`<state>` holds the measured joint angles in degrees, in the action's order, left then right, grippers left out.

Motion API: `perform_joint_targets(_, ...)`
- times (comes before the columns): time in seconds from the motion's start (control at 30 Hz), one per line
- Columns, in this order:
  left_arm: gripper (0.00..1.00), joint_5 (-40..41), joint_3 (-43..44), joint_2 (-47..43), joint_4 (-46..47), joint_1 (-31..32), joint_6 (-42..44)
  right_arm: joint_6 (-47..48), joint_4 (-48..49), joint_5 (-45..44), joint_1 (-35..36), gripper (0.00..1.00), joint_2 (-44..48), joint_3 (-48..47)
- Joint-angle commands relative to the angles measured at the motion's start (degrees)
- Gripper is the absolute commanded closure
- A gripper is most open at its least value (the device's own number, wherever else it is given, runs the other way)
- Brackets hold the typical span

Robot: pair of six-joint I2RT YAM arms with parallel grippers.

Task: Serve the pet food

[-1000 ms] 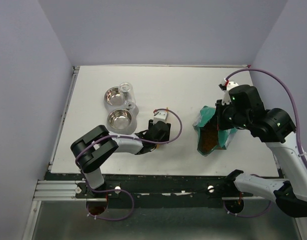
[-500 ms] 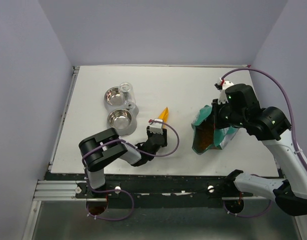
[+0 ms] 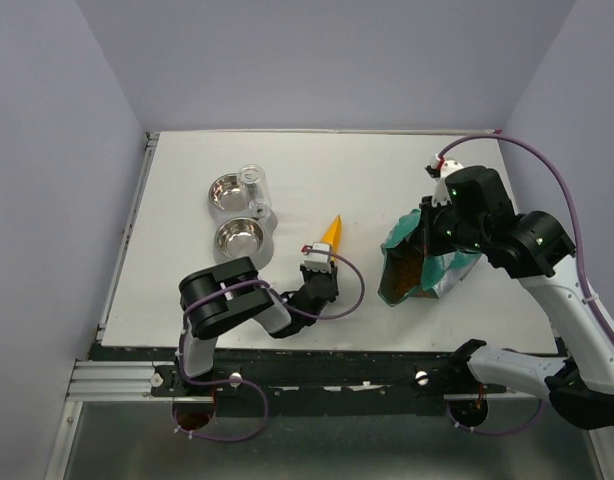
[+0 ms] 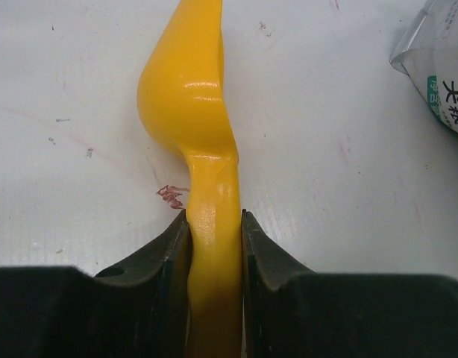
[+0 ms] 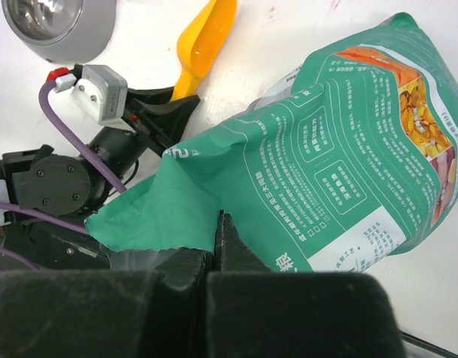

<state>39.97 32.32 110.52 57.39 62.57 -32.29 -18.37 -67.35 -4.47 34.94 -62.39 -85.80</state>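
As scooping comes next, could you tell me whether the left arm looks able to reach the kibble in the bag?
Probably yes: the left gripper grips the yellow scoop, the right gripper holds the bag with its mouth open toward it, kibble shows inside, and only bare table lies between.

We see the bowl stand [image 3: 265, 216] on the desk's [image 3: 387, 170] left, the scoop [image 3: 331, 233] just right of its near bowl, and the bag [image 3: 449, 272] farther right, with the pet food [image 3: 400, 275] inside it.
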Motion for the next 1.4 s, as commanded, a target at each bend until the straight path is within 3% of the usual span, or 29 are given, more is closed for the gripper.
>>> perform_joint_targets(0.0, 1.00, -3.75, -1.12, -4.93, -22.98, 0.54, -5.04, 0.53, 1.43, -6.33, 0.04, 1.00, -2.03, -3.22)
perform_joint_targets(0.17, 1.00, -16.37, -2.70, -26.89, -43.28, -0.78, -11.90, 1.05, 0.47, -11.69, -0.05, 1.00, -5.80, -9.55)
perform_joint_targets(0.37, 1.00, -33.96, 5.98, -54.41, -73.77, -2.01, -20.69, 4.21, 3.62, -13.38, -0.05, 1.00, -9.06, -13.08)
perform_joint_targets(0.47, 1.00, -43.70, 14.94, -61.46, -86.70, -4.37, -21.15, 6.85, 7.84, -13.37, -0.05, 1.00, -10.03, -12.64)
perform_joint_targets(0.63, 1.00, -57.86, 32.95, -69.29, -107.53, -14.81, -22.72, 10.72, 14.87, -13.11, -0.05, 1.00, -12.92, -12.63)
perform_joint_targets(0.77, 1.00, -70.52, 45.62, -67.55, -119.59, -22.13, -24.12, 12.04, 18.04, -9.25, 0.04, 1.00, -16.27, -15.88)
perform_joint_targets(0.83, 1.00, -75.28, 47.75, -65.09, -120.49, -22.14, -28.24, 12.57, 19.36, -7.41, 0.04, 1.00, -16.80, -15.28)
perform_joint_targets(0.97, 1.00, -81.62, 48.10, -64.73, -112.49, -22.22, -35.20, 13.10, 21.38, -3.19, 0.04, 1.00, -16.45, -12.65)
perform_joint_targets(1.07, 1.00, -78.91, 51.70, -59.56, -119.85, -22.14, -33.72, 13.71, 23.92, 1.29, 0.04, 1.00, -13.12, -8.00)
perform_joint_targets(1.2, 1.00, -76.79, 50.48, -56.65, -114.09, -22.22, -37.75, 13.54, 25.78, 7.97, 0.04, 1.00, -8.99, -2.72)
perform_joint_targets(1.37, 1.00, -73.37, 50.13, -53.57, -113.82, -22.22, -39.95, 11.78, 26.49, 13.69, 0.13, 1.00, -5.90, 0.72)
